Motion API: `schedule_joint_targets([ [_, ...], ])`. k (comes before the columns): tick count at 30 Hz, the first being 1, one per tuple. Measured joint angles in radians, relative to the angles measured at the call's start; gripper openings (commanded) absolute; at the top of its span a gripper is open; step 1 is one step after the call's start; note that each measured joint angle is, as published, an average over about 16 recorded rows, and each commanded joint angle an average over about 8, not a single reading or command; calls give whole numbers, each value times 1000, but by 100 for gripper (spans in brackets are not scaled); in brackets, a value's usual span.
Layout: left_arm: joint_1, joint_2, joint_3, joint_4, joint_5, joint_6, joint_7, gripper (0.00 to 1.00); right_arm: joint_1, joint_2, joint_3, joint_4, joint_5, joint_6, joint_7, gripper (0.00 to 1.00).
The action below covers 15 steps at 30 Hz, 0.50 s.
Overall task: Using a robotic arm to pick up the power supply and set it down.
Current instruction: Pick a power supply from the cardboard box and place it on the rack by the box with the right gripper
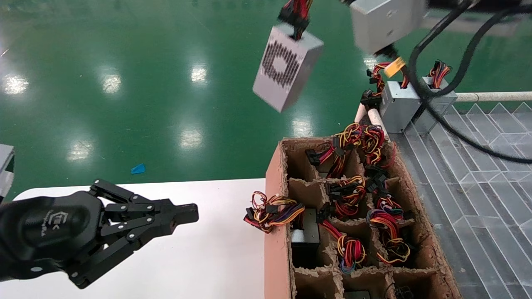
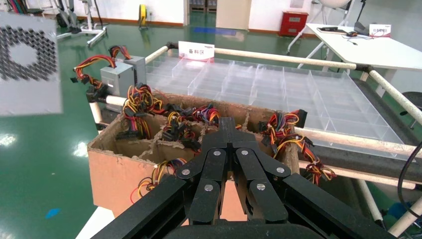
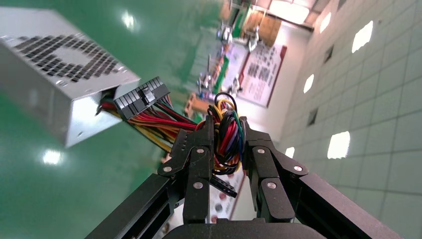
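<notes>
The power supply (image 1: 286, 68), a silver-grey box with a perforated fan face, hangs tilted in the air above the green floor, beyond the carton's far left corner. It dangles by its red, yellow and black wire bundle (image 3: 226, 134). My right gripper (image 3: 226, 124) is shut on that bundle, with the box (image 3: 59, 84) hanging off to one side. In the head view only the right arm's silver wrist block (image 1: 386, 23) shows; its fingers are past the top edge. My left gripper (image 1: 183, 214) is shut and empty over the white table (image 1: 216, 257), pointing at the carton. The hanging box (image 2: 27, 64) also shows in the left wrist view.
A brown cardboard carton (image 1: 276, 199) with divided cells holds several more units and tangled wires, some spilling over its left wall. Two other silver units (image 1: 399, 104) stand at the far corner of a clear compartment tray (image 1: 478, 187). A black cable (image 1: 440, 116) loops over them.
</notes>
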<state>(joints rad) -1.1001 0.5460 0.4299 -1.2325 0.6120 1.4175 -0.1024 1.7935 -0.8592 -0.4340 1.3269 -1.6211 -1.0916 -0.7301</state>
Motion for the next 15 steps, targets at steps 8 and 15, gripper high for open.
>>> schedule_joint_targets([
  [8, 0, 0, 0, 0, 0, 0, 0, 0, 51, 48, 17, -31, -87, 40, 12, 0],
  [15, 0, 0, 0, 0, 0, 0, 0, 0, 103, 119, 28, -66, -204, 64, 59, 0],
])
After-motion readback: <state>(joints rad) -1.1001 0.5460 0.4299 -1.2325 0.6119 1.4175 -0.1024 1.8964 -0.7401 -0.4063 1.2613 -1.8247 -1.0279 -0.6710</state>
